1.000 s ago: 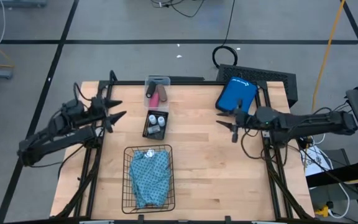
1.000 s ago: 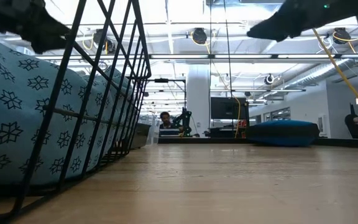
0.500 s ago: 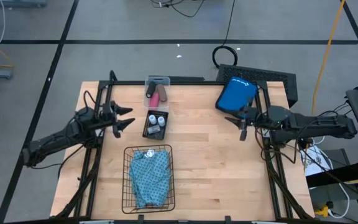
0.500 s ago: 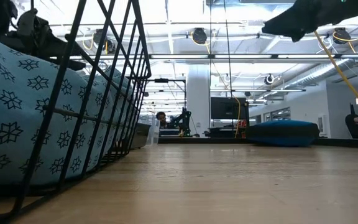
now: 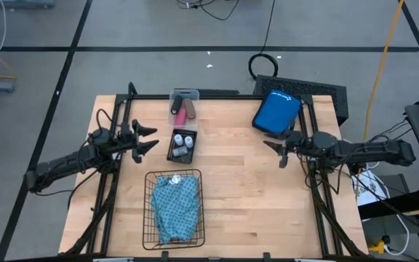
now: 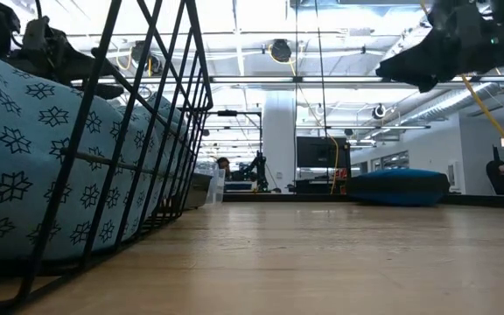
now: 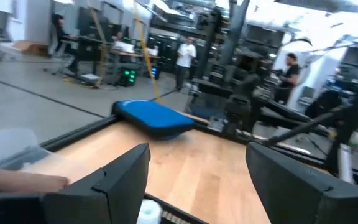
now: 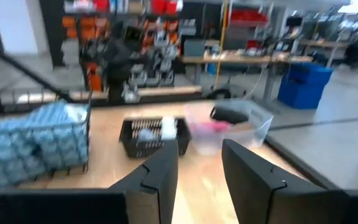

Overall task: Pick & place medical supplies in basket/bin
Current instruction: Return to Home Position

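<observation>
teal cloth (image 5: 177, 207) lying in the wire basket (image 5: 148, 218) at the table's (image 5: 253, 204) 6 o'clock. pink roll (image 5: 175, 108) and brown roll (image 5: 190, 110) sitting in the clear box (image 5: 185, 94) at 12, vials (image 5: 188, 140) just at its 6. left claw (image 5: 156, 137) at 9 and right claw (image 5: 273, 153) at 3, both empty with fingers apart, have come down a little since a second ago. sorting is looking finished.

Can count two white vials (image 5: 182, 140) in the tray (image 5: 171, 154) just beyond the basket (image 5: 148, 211) from above. Farther beyond the basket, inside the clear box (image 5: 184, 93), cannot tell the rolls (image 8: 207, 127) apart from the right wrist: blurred. Cropped at the low view's left edge: basket and cloth (image 6: 24, 175).
</observation>
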Controlling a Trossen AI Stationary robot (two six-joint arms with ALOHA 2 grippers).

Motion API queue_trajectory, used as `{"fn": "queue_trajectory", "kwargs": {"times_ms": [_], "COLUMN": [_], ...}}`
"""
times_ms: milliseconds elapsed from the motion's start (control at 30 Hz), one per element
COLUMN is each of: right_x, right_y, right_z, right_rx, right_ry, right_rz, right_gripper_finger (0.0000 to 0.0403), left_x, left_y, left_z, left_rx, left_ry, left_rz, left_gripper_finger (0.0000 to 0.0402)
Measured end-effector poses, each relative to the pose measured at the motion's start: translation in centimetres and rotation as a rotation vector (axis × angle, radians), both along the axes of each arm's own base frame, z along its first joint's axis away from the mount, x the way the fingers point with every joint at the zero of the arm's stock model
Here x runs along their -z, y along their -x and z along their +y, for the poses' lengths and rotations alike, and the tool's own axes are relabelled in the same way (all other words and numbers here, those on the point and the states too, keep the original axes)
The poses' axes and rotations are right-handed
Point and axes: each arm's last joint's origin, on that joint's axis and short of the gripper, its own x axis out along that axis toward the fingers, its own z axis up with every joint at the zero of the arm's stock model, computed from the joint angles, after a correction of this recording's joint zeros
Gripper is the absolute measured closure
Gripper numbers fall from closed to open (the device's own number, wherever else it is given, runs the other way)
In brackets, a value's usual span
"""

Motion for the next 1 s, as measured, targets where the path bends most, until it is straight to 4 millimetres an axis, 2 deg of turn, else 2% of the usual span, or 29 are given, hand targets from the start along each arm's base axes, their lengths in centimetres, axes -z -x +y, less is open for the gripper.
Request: {"fn": "queue_trajectory", "kwargs": {"times_ms": [167, 333, 733, 867, 1000], "right_x": [0.8, 1.3, 3.6, 3.2, 3.4], "right_y": [1.1, 1.6, 1.5, 1.6, 1.6], "right_z": [-0.4, -0.7, -0.6, -0.6, -0.5], "right_rx": [0.04, 0.06, 0.034, 0.03, 0.016], "right_ry": [-0.006, -0.017, -0.039, -0.036, -0.062], "right_rz": [-0.104, -0.137, -0.131, -0.192, -0.178], "right_gripper_finger": [0.0287, 0.0287, 0.0286, 0.0287, 0.0286], "left_x": [0.0, 0.1, 0.3, 0.3, 0.3], "left_y": [-0.3, -0.4, -0.5, -0.5, -0.5], "left_z": [-0.8, -1.2, -1.3, -1.3, -1.3], "left_rx": [0.071, 0.037, -0.054, -0.057, -0.06], "left_ry": [-0.04, -0.062, -0.075, -0.098, -0.133], "left_rz": [0.008, 0.017, 0.047, 0.053, 0.061], "left_gripper_finger": [0.0128, 0.0128, 0.0128, 0.0128, 0.0128]}}
